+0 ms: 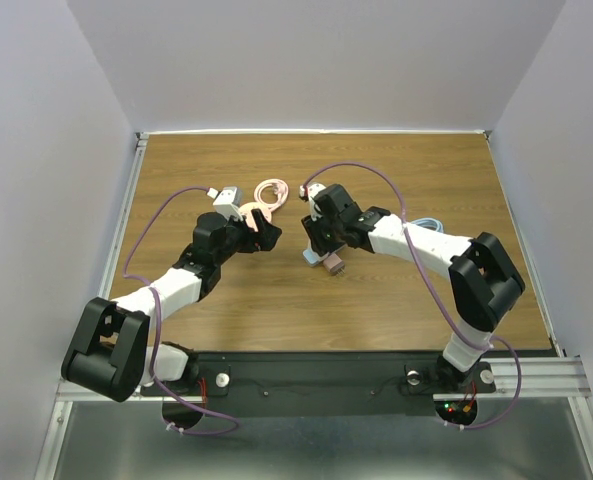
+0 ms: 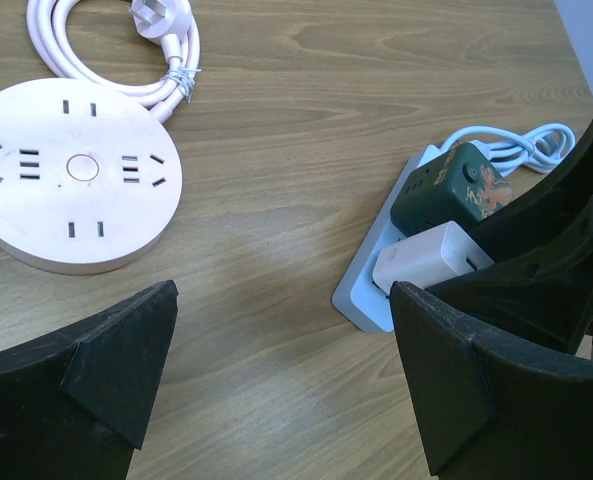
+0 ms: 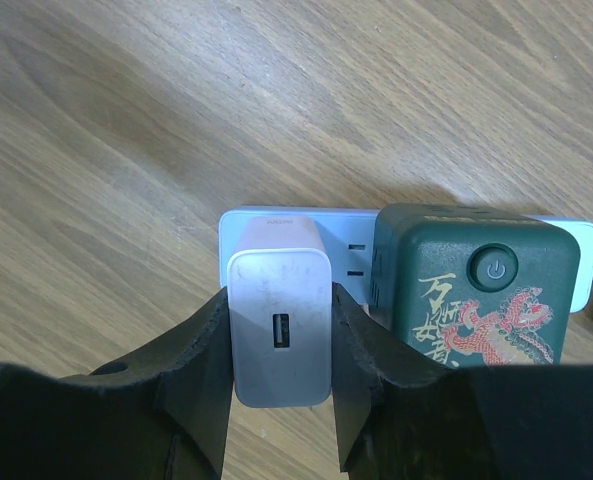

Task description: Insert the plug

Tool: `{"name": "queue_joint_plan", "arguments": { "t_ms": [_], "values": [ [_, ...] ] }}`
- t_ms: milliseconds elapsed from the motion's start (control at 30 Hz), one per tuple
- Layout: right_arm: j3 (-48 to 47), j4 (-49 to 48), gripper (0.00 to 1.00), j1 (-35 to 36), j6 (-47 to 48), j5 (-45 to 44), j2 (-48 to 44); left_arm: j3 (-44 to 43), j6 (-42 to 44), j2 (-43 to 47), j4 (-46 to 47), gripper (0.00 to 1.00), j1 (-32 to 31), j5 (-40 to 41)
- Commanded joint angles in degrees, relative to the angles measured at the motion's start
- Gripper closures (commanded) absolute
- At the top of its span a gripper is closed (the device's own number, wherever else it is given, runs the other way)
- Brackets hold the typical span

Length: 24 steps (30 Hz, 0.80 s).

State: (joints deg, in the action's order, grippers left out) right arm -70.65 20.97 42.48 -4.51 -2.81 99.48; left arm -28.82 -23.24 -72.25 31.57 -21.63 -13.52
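Charger [image 3: 279,320], white, one USB port: clamped between the two black fingers of the right gripper [image 3: 279,345]. It stood on the end of a pale power strip [image 3: 351,228], just beside a dark green cube adapter [image 3: 476,300] that bore a power button and a red dragon print. Pins were hidden; whether it sat fully home could not be told.

Strip: flat on the wooden table [image 1: 426,170], with a white cable [image 2: 516,145] looped at its far end.

Jaws of the left gripper [image 2: 281,330]: spread wide, holding nothing, above bare wood between the strip and a round pink socket disc [image 2: 76,175].

Disc: flat on the table, well apart from the strip. Its pale cord [image 2: 96,50] lay coiled and tied just beside it, the plug head [image 2: 161,18] resting at the coil.
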Motion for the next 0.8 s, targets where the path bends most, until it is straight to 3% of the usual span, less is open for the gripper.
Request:
{"name": "queue_joint_plan", "arguments": {
  "t_ms": [0, 767],
  "values": [
    [-0.3, -1.0, 1.00, 0.9, 0.4, 1.1, 0.9, 0.7, 0.2, 1.1, 1.8, 0.01, 0.2, -1.0],
    [4.6, 1.8, 1.00, 3.0, 0.5, -1.3, 5.1, 0.2, 0.0, 0.8, 1.7, 0.01, 0.2, -1.5]
  ]
}}
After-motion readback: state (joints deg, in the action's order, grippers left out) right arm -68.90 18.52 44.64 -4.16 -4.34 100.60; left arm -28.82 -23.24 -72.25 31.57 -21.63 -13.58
